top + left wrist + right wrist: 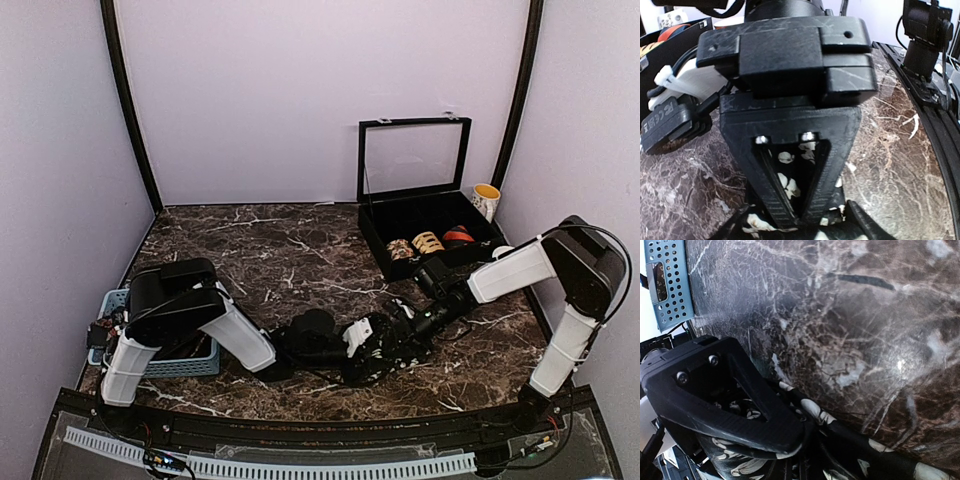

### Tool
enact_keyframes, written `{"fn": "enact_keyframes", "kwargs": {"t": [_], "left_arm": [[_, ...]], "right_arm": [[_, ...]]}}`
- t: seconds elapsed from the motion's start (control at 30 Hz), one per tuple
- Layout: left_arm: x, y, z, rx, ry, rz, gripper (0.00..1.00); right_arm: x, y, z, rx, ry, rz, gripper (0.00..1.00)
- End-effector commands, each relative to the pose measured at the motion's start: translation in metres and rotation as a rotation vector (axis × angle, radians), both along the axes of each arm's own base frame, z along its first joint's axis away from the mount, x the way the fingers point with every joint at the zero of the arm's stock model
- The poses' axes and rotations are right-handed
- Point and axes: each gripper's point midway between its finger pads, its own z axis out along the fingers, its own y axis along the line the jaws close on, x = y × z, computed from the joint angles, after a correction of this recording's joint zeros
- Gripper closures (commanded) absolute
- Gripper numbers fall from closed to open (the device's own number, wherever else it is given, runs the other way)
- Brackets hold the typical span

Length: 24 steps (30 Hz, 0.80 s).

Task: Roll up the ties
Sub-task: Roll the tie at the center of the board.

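A black tie with white prints [385,357] lies bunched on the marble table between my two grippers. My left gripper [376,348] reaches in from the left and my right gripper [402,335] from the right, tips nearly touching. In the left wrist view the right gripper [799,216] stands in a closed V pinching the tie [787,187]. In the right wrist view the left gripper [799,436] is also a closed V on the tie [850,435], which trails to the lower right. Rolled tan [428,242] and red [458,237] coils sit in the case.
The black glass-lidded case [420,215] stands open at the back right, with a yellow-rimmed mug [486,200] beside it. A blue slotted basket [195,362] sits at the near left under the left arm and shows in the right wrist view [670,285].
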Motion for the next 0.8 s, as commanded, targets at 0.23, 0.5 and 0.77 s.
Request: {"fn": "enact_keyframes", "kwargs": {"t": [0.23, 0.5, 0.77], "left_arm": [[-0.017, 0.035, -0.062, 0.259, 0.024, -0.020, 0.54], [-0.018, 0.038, -0.078, 0.330, 0.032, -0.011, 0.55], [-0.021, 0.038, -0.081, 0.343, 0.031, -0.025, 0.55]], "right_arm": [[-0.014, -0.045, -0.041, -0.282, -0.020, -0.032, 0.91], [0.006, -0.010, 0.036, -0.026, -0.138, -0.068, 0.57], [0.004, 0.006, 0.058, 0.086, -0.143, -0.063, 0.51]]}}
